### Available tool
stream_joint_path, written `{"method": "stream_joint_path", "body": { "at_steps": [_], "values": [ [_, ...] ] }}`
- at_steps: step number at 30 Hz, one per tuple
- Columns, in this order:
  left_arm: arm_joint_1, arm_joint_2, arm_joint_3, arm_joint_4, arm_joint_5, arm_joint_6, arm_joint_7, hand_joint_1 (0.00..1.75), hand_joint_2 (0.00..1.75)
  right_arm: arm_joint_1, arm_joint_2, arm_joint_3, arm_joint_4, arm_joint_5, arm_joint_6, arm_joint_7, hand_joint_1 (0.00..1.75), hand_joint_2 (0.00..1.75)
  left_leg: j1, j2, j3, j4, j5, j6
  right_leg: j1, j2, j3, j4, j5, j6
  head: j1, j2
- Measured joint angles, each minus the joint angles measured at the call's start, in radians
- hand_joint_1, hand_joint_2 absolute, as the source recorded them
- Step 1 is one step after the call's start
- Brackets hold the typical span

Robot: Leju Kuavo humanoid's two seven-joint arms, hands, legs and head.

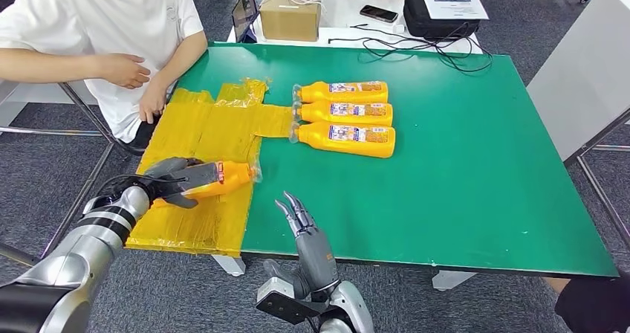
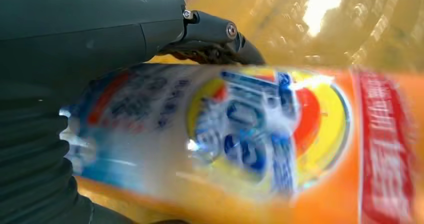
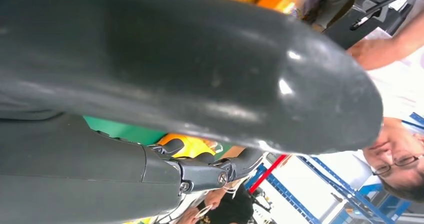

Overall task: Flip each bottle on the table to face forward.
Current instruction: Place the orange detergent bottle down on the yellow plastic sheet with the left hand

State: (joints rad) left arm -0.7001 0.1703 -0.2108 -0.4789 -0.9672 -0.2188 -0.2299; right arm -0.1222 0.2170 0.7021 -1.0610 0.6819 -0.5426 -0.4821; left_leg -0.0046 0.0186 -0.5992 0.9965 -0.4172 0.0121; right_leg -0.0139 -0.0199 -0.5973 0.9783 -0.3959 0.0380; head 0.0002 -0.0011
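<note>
Three orange bottles [image 1: 349, 117] lie side by side on the green table [image 1: 475, 177], labels up, caps pointing left. A fourth orange bottle [image 1: 223, 178] lies over the yellow plastic sheet [image 1: 200, 132] near the table's front left. My left hand [image 1: 172, 180] grips that bottle around its body. Close up in the left wrist view, the bottle's label [image 2: 260, 134] faces the camera beside my left hand [image 2: 100, 49]. My right hand [image 1: 308, 233] hovers at the table's front edge, fingers straight and apart, holding nothing. The right wrist view shows my right hand [image 3: 190, 84] large and dark.
A person in a white shirt [image 1: 111, 36] sits at the table's left, hands near the yellow sheet. Behind the table stand a cardboard box [image 1: 290, 12], a black bag [image 1: 438, 17], a phone [image 1: 378, 13] and cables [image 1: 438, 47]. A white cabinet [image 1: 587, 73] stands on the right.
</note>
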Motion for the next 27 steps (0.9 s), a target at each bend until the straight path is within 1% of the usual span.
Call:
{"method": "stream_joint_path", "body": {
  "at_steps": [8,12,15,20,24,27],
  "values": [
    [0.004,-0.034,-0.045,-0.006,0.084,-0.017,-0.076,0.0,1.75,-0.014,0.01,0.0,0.03,-0.01,-0.001,-0.005,0.0,0.0,-0.001,-0.003,-0.001,0.0,0.0,0.0,0.0,-0.001,0.0,0.0,0.0,0.0,0.0,0.0],
    [0.03,-0.052,-0.052,-0.049,0.236,-0.049,-0.143,0.0,1.75,-0.017,0.012,0.0,0.041,-0.016,-0.001,-0.012,0.0,0.0,-0.001,-0.004,-0.001,0.0,0.0,0.001,0.0,-0.002,0.0,0.0,0.0,0.0,0.0,0.0],
    [0.05,-0.063,-0.052,-0.08,0.297,-0.074,-0.17,0.0,1.75,-0.019,0.014,0.0,0.049,-0.019,-0.001,-0.018,0.0,0.0,-0.001,-0.004,-0.002,0.0,0.0,0.001,0.0,-0.001,-0.001,0.0,0.0,0.0,0.0,0.0],
    [0.102,-0.074,-0.025,-0.165,0.496,-0.154,-0.215,0.0,1.75,-0.024,0.017,0.0,0.066,-0.025,-0.003,-0.029,0.0,0.0,0.0,-0.004,-0.003,0.0,0.0,0.001,0.0,-0.001,-0.003,0.0,0.0,0.0,0.0,0.0],
    [0.175,-0.107,0.034,-0.318,0.725,-0.149,-0.187,0.0,1.75,-0.026,0.02,-0.002,0.075,-0.019,-0.004,-0.03,0.0,1.75,0.0,-0.003,-0.006,0.0,0.0,0.001,0.0,-0.001,-0.005,0.0,0.0,0.0,0.0,0.0],
    [0.225,-0.135,0.086,-0.451,0.826,-0.124,-0.172,0.0,1.75,-0.025,0.02,-0.003,0.076,-0.011,-0.004,-0.023,0.0,1.75,0.0,-0.003,-0.007,0.0,0.0,0.001,0.0,-0.001,-0.006,0.0,0.0,0.0,0.0,0.0]
  ]
}}
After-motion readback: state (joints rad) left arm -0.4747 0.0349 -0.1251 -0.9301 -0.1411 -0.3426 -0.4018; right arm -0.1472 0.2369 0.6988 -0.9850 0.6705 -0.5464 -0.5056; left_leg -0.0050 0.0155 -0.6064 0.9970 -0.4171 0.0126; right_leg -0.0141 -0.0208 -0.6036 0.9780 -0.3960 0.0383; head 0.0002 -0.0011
